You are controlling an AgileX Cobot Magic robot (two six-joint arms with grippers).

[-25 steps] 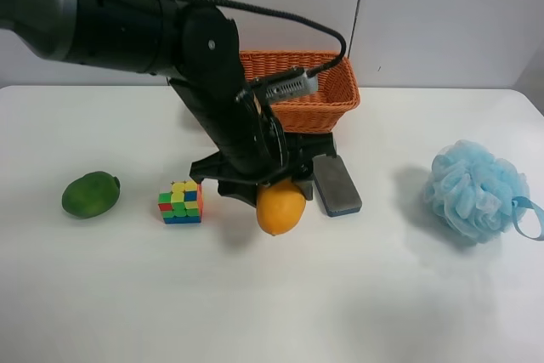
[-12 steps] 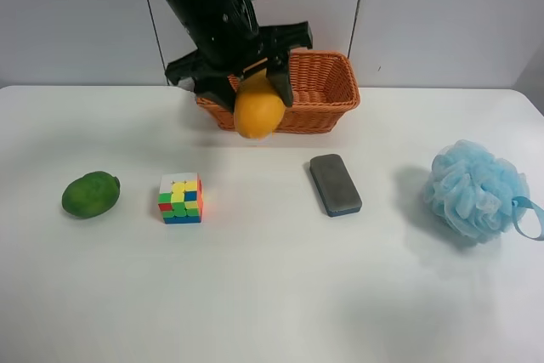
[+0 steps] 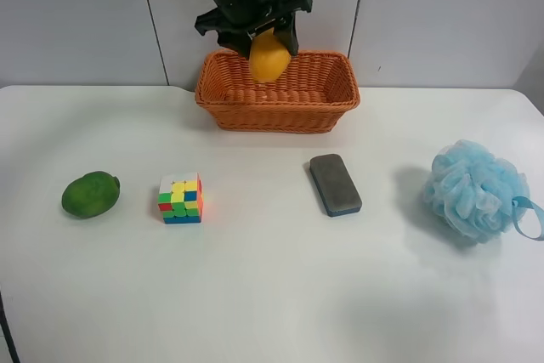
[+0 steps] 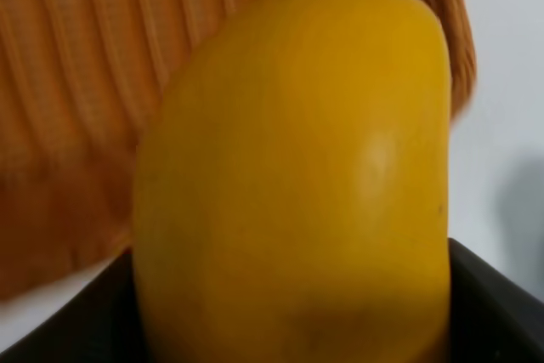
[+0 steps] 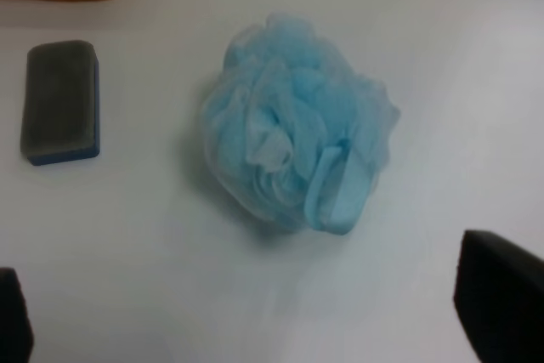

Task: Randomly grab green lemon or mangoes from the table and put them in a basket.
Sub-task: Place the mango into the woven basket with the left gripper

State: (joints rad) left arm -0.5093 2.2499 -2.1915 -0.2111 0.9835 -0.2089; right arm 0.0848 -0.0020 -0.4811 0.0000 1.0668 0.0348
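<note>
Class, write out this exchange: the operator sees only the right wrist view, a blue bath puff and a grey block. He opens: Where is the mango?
Observer: The left pincer grips the mango, up over the basket.
Operator: And the green lemon?
Observer: It lies on the table, no pincer near it.
Operator: Anything beside it?
Observer: A coloured puzzle cube stands beside it, not touching.

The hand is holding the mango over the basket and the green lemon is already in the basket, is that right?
Not quite. The left hand holds the mango over the basket, but the green lemon lies on the table beside the puzzle cube, as the exterior high view shows.
</note>
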